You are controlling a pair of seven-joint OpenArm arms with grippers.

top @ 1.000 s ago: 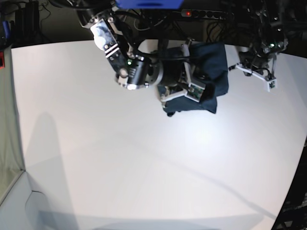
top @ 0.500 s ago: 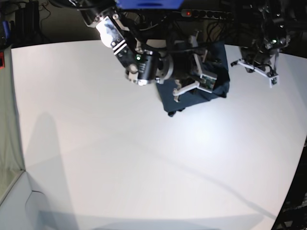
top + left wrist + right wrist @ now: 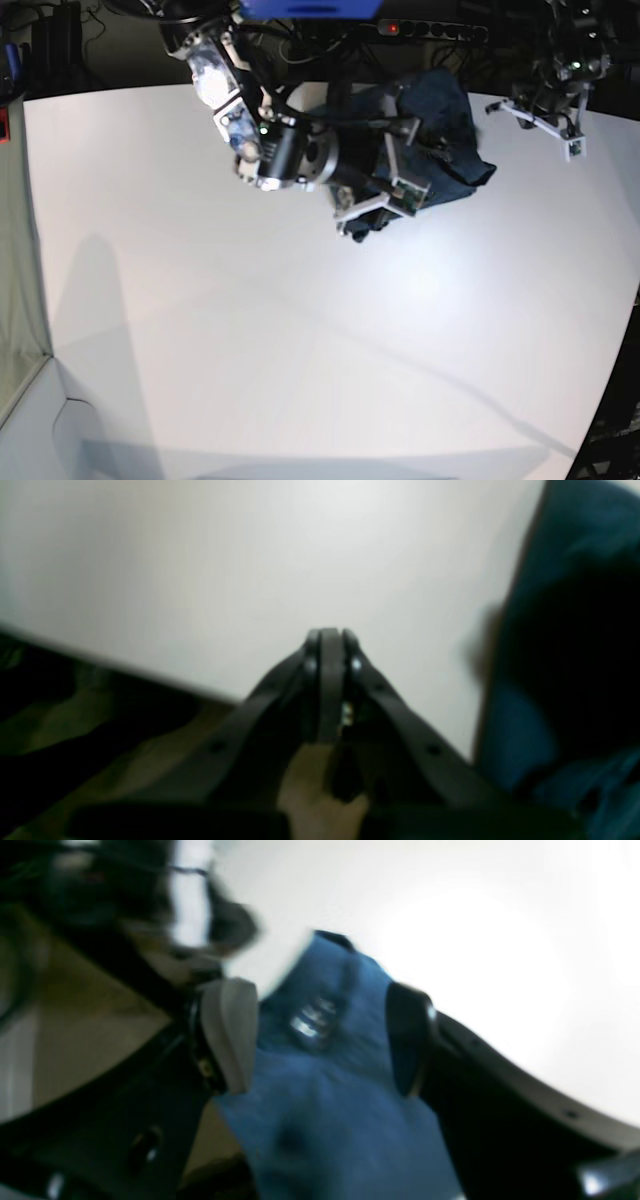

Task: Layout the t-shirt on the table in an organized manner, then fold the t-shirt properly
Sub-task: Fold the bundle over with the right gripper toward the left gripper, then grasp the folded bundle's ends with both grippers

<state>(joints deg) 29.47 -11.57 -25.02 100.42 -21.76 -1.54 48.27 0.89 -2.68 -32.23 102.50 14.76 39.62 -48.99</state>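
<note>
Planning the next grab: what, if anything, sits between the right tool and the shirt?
Nothing visible. The right tool is open with the shirt directly between its fingers, by the table edge.

Dark backdrop behind, tangled black cables (image 3: 440, 60) along the far edge. Long black power strip (image 3: 430, 30), red switch lit. Bright overhead glare; brownish floor (image 3: 60, 720) below.

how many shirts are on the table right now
1: a dark navy-blue cloth t-shirt, bunched near the far edge of the white table, partly hidden by the right arm.
</note>
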